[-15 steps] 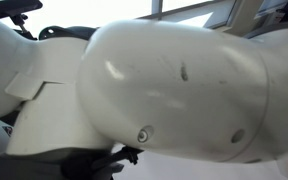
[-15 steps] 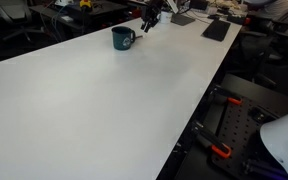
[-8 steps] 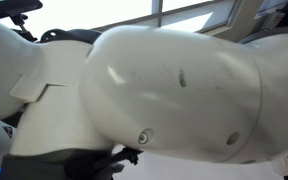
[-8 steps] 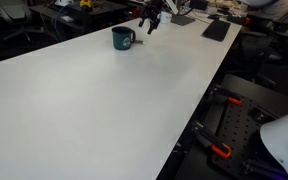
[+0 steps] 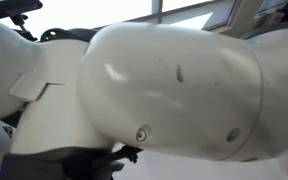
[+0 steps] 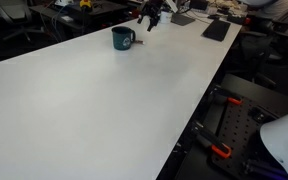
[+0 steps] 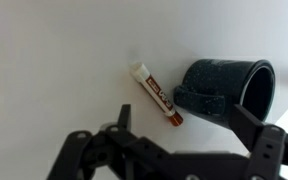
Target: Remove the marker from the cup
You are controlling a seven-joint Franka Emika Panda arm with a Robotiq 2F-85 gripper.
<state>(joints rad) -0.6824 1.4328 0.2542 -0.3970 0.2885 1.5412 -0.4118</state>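
Note:
The marker [image 7: 156, 94] lies flat on the white table, a pale stick with a red label and an orange-brown end. It rests just beside the cup [image 7: 227, 86], a dark mug whose loop handle [image 7: 198, 101] faces the marker. My gripper [image 7: 184, 121] hangs open above them; the marker's orange end lies just ahead of the gap between the fingers, which hold nothing. In an exterior view the cup [image 6: 122, 39] stands upright near the table's far end with the gripper [image 6: 149, 19] above and beside it. The robot's own white casing [image 5: 164, 90] fills the remaining exterior view.
The long white table [image 6: 104, 100] stretches towards the camera. A flat black pad [image 6: 216, 30] lies at its far end. Dark equipment with orange clamps [image 6: 222, 150] sits below the table's edge, and office chairs stand behind the far side.
The gripper has risen a little from the table beside the cup. The cup has not moved.

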